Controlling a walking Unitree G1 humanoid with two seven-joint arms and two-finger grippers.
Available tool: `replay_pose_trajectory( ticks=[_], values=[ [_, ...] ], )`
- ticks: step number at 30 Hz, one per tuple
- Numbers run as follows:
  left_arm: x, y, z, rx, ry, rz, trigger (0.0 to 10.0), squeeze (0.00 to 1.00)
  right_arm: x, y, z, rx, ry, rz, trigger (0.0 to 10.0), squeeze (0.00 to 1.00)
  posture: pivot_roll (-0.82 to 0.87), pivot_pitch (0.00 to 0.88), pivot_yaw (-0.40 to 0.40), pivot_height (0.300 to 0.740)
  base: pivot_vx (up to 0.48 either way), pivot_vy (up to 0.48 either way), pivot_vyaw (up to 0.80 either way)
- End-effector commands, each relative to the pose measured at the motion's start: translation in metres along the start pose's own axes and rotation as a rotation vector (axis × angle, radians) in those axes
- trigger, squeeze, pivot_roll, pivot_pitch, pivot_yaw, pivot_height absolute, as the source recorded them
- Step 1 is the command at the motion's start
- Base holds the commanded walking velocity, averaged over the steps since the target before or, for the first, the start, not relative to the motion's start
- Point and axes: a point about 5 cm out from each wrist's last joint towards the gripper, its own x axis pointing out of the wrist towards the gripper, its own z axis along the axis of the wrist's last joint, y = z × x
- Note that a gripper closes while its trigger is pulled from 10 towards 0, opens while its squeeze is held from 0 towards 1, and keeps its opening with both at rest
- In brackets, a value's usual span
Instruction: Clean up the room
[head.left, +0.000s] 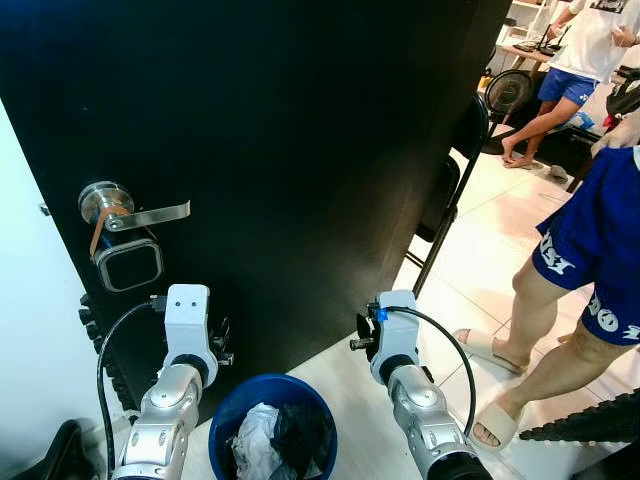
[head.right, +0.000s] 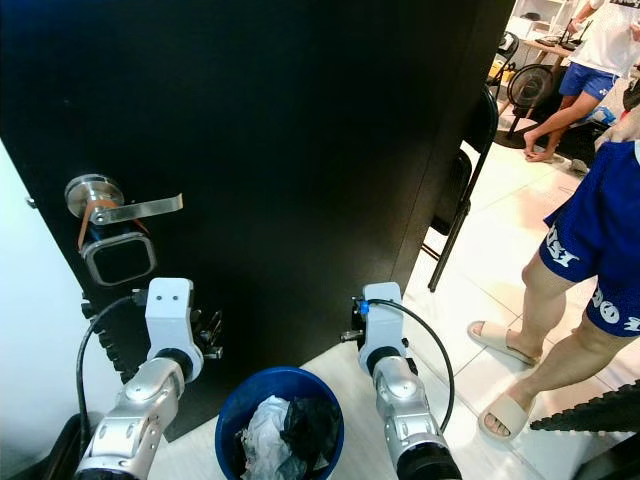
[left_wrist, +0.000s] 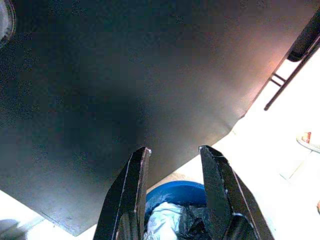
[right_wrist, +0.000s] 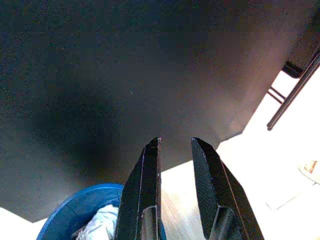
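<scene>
A blue waste bin (head.left: 222, 425) stands on the floor between my two arms, holding crumpled white trash (head.left: 255, 437) and a black bag (head.left: 302, 430). Right behind it is a black door (head.left: 300, 150). My left gripper (left_wrist: 175, 150) points at the door above the bin, open, with nothing between its fingers. My right gripper (right_wrist: 176, 141) hangs the same way, open with a narrower gap and empty. The bin's rim (right_wrist: 75, 202) lies below the right gripper's fingers.
The door carries a silver lever handle (head.left: 135, 213) over a square lock box (head.left: 128, 262). A black folding chair (head.left: 455, 180) leans by the door's edge. A person in blue shorts and sandals (head.left: 585, 250) stands close at right. Farther back are another person (head.left: 575, 60) and a fan (head.left: 508, 92).
</scene>
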Motion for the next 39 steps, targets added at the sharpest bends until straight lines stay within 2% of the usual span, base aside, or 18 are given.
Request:
replay_pose_trajectory(
  ticks=[1, 25, 39],
  values=[
    [0.0014, -0.0038, -0.0017, -0.014, 0.018, -0.010, 10.0, 0.00, -0.0017, -0.0036, -0.0012, 0.015, 0.009, -0.015, 10.0, 0.00, 0.07, 0.001, -0.114, 0.726, -0.270, 0.000, 0.00],
    [-0.0032, -0.0032, -0.0046, -0.011, 0.033, -0.020, 10.0, 0.00, -0.0035, -0.0008, -0.0040, 0.021, 0.025, -0.009, 10.0, 0.00, 0.08, 0.015, -0.115, 0.726, -0.333, 0.000, 0.00],
    [-0.0020, -0.0078, -0.0046, 0.004, 0.038, -0.052, 10.0, 0.00, -0.0049, -0.0049, -0.0069, 0.021, 0.035, -0.023, 10.0, 0.00, 0.07, 0.001, -0.101, 0.726, -0.305, 0.000, 0.00]
  ],
)
